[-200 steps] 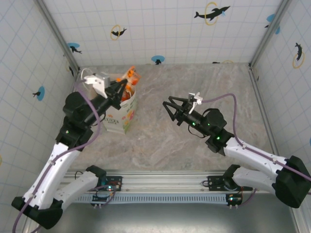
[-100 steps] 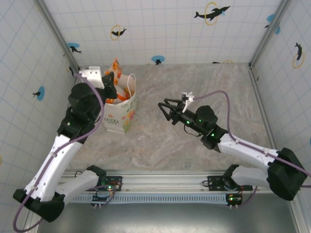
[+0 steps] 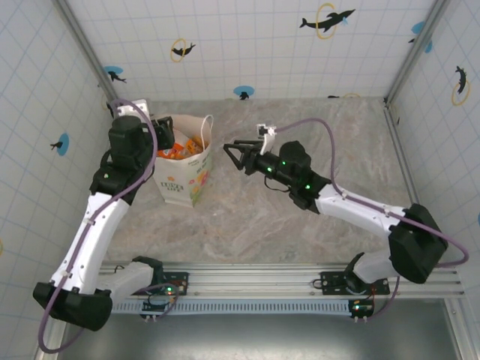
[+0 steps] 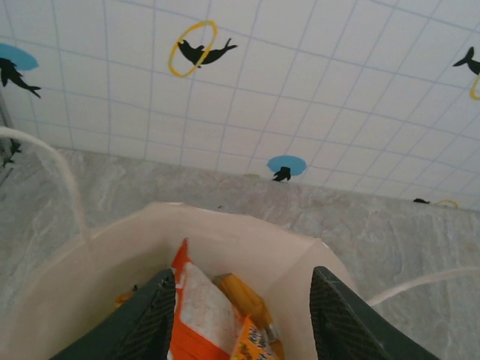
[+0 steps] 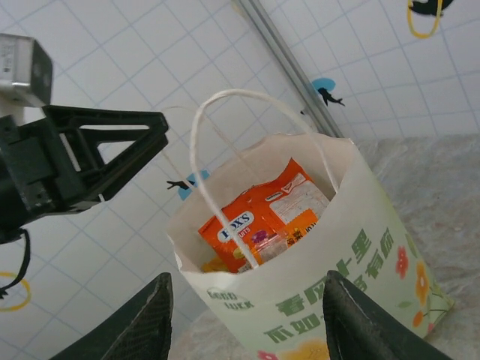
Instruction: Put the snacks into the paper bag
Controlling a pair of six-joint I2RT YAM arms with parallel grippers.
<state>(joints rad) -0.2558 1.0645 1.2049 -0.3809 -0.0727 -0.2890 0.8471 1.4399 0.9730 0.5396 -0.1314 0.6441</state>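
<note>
The white paper bag (image 3: pixel 182 176) stands upright at the left of the table, with green and orange print on its side. Several orange and yellow snacks (image 3: pixel 178 150) lie inside it. My left gripper (image 3: pixel 160 133) hovers over the bag's left rim. In the left wrist view this gripper (image 4: pixel 244 315) is open above an orange packet (image 4: pixel 196 307) in the bag (image 4: pixel 225 219), holding nothing. My right gripper (image 3: pixel 231 150) is open, to the right of the bag and pointing at it. In the right wrist view the bag (image 5: pixel 330 296) and its snacks (image 5: pixel 259 214) sit beyond the open right gripper (image 5: pixel 251 322).
White string handles (image 5: pixel 206 150) arch over the bag's mouth. Tiled walls with dolphin stickers (image 3: pixel 327 20) close the table on three sides. Bare marble tabletop (image 3: pixel 300 240) spreads to the right and front of the bag.
My left gripper was shut on an orange packet above the bag; it has opened and the packet now lies in the bag. My right gripper has moved left toward the bag.
</note>
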